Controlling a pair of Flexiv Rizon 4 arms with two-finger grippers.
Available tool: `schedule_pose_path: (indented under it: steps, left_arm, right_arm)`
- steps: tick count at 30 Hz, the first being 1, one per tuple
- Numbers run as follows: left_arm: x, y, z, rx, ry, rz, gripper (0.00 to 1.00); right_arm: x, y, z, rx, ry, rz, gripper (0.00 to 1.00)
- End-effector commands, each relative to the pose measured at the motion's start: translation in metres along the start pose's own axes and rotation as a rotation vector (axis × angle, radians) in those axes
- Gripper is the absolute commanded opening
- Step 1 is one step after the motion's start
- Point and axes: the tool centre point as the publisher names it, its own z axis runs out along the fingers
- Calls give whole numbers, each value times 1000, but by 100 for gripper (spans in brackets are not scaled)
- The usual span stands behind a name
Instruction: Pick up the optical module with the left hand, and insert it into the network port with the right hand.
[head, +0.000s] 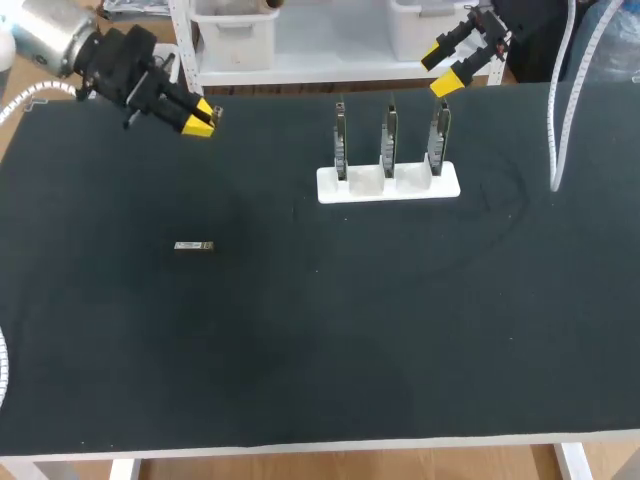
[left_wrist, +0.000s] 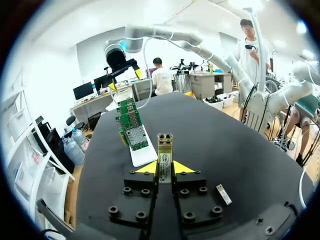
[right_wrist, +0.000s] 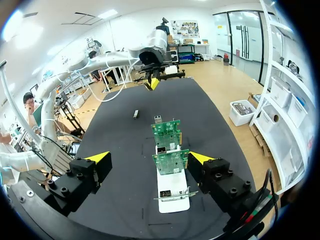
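Observation:
My left gripper (head: 201, 118) hangs over the table's far left corner, shut on a small metal optical module (left_wrist: 165, 159) that sticks out between its yellow tips (left_wrist: 165, 168). A second module (head: 193, 246) lies flat on the black mat at the left, also seen beside the gripper (left_wrist: 223, 194). Three green network cards (head: 388, 140) stand upright in a white holder (head: 388, 184) at the far middle. My right gripper (head: 447, 66) is open and empty, above and behind the holder's right end, with the cards (right_wrist: 167, 145) ahead between its fingers (right_wrist: 150, 159).
The black mat (head: 330, 330) covers the whole table. A white cable (head: 556, 120) hangs down at the far right, close to the holder. The holder's white base (right_wrist: 173, 198) lies in front of and below my right gripper.

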Motion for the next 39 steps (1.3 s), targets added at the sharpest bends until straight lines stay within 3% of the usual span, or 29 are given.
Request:
schedule_pose_path:
  steps: [1,10,13,19,27,39]
  left_arm:
    - [5,12,-3,56,-41,0,0]
    - [5,12,-3,56,-41,0,0]
    - [12,5,-5,5,-19,-45,0]
    - [-15,21,2,-115,18,-30,0]
    - [-39,45,-1,-245,-52,-42,0]
    - [-55,52,9,-285,-128,-64,0]
  right_arm:
    - [-2,-8,-2,-176,3,1,100]
    - [-2,-8,-2,-176,3,1,100]
    - [-2,-8,-2,-176,3,1,100]
    - [-2,-8,-2,-176,3,1,100]
    - [-2,-8,-2,-176,3,1,100]
    - [-2,-8,-2,-176,3,1,100]
